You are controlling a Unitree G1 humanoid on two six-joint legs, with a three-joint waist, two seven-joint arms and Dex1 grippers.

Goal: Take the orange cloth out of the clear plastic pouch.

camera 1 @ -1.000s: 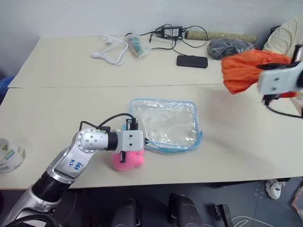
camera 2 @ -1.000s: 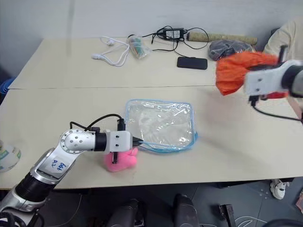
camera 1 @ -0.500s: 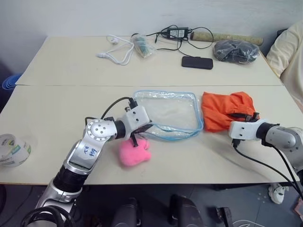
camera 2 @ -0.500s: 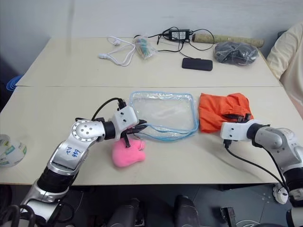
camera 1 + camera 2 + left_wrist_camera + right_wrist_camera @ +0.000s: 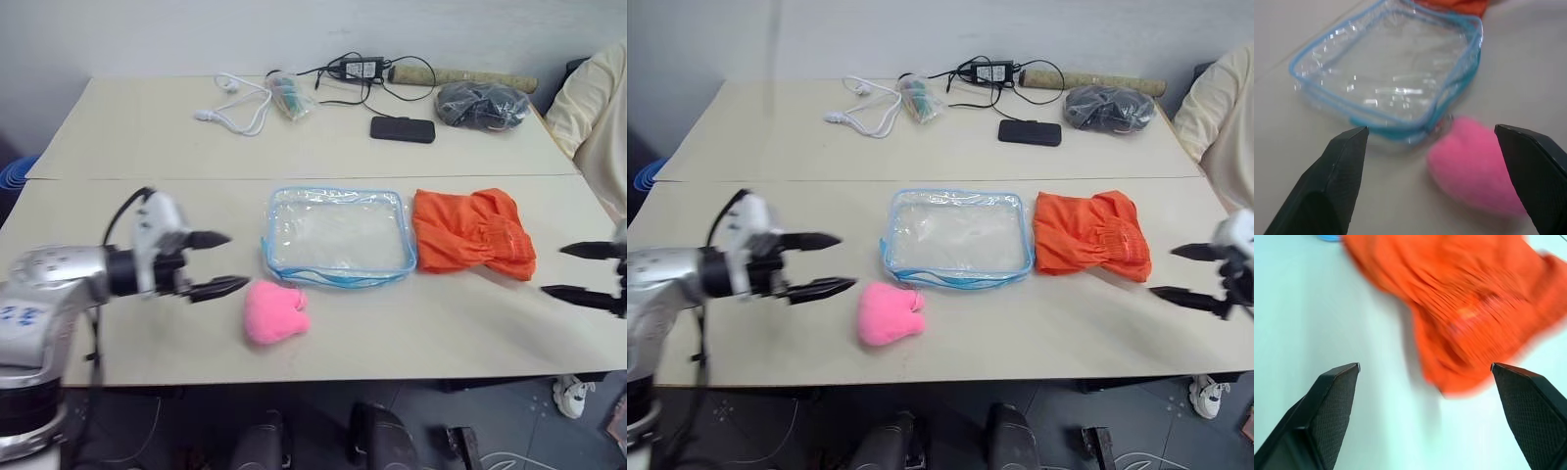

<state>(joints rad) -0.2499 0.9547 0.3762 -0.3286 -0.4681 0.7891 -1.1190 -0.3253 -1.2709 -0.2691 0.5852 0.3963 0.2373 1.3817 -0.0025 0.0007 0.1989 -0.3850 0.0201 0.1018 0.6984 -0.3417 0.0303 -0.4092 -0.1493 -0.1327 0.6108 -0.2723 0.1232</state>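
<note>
Orange cloth (image 5: 473, 233) lay beside the clear plastic pouch (image 5: 338, 235); your 2 grippers, left (image 5: 217, 263) and right (image 5: 586, 272), stood spread, empty; best kept clear.

**Both grippers standing open, clear of everything**

The left arm is reaching in from the left edge of the head views, its silver forearm lying roughly level across the lower left of the frame. The left gripper (image 5: 217, 263) is pointing toward the centre, its two black fingers (image 5: 208, 238) spread wide apart (nothing is sitting between them). The right gripper (image 5: 1190, 273) is showing at the right edge of the frame, a little below mid-height, its fingers pointing toward the centre and likewise standing well apart, gripping nothing. In each wrist view the two fingertips are rising far apart.
</note>
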